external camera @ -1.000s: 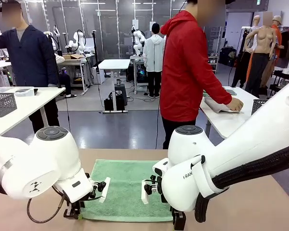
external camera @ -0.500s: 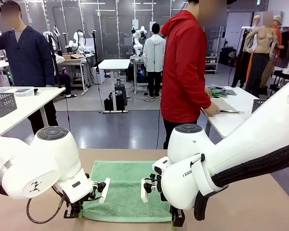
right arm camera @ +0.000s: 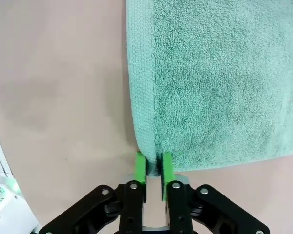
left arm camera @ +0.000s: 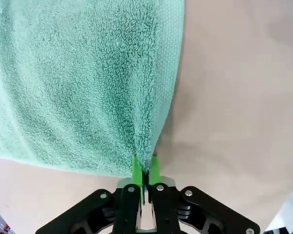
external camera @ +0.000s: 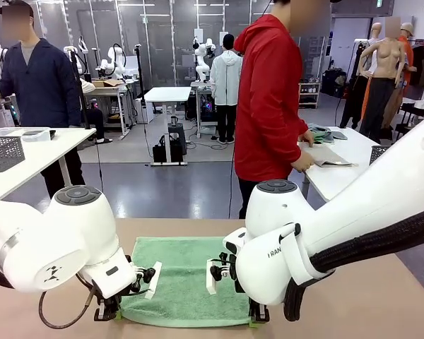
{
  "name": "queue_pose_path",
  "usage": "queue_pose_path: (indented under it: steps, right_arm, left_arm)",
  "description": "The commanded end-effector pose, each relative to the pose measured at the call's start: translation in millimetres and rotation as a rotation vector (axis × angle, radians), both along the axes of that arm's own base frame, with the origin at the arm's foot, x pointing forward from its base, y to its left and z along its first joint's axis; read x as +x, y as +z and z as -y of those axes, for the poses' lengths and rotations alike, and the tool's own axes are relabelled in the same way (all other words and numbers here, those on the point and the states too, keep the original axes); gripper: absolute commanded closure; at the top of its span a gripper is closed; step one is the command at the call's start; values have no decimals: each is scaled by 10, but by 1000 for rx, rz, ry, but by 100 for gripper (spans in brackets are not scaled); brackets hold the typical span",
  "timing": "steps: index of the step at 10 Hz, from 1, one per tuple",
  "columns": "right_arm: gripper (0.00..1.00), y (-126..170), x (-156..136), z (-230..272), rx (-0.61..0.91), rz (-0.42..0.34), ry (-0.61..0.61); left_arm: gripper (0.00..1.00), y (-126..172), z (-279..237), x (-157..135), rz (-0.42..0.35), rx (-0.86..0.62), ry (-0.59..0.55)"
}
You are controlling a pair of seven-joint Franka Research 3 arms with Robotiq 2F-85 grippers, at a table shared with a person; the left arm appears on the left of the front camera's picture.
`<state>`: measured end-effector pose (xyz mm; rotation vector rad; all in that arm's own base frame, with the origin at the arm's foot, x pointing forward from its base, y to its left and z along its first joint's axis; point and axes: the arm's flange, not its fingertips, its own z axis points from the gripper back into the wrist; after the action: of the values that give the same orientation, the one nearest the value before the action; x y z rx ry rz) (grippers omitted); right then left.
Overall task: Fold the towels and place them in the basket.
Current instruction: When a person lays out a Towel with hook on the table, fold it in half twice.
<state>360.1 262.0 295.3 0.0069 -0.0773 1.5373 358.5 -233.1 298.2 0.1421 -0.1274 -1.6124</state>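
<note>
A mint green towel lies flat on the tan table between my two arms. My left gripper is down at its near left corner. In the left wrist view the green pads pinch that corner and the cloth puckers toward them. My right gripper is at the near right corner, and its pads are shut on the towel's hem. A dark mesh basket stands on a white side table at far left, well away from both grippers.
A person in a red top stands just beyond the table's far edge, hands on a pale cloth on a white table at right. The corner of another mesh container shows there. Bare tan tabletop flanks the towel.
Both grippers have closed on the towel's near corners. The right gripper also shifted slightly left. The person in red turned and moved their hands along the side table.
</note>
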Motion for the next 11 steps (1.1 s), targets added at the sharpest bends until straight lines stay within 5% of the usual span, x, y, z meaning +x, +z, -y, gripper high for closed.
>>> queue_pose_path:
  steps: [1,8,11]
  right_arm:
    - [100,10,-39,-3,-23,-6,13]
    - [94,10,-38,-22,-9,-9,8]
    - [94,390,174,-37,5,17,19]
  left_arm:
    - [100,-44,-52,13,-49,12,-11]
    - [94,4,2,3,1,0,-2]
    - [94,413,61,169,24,-32,-28]
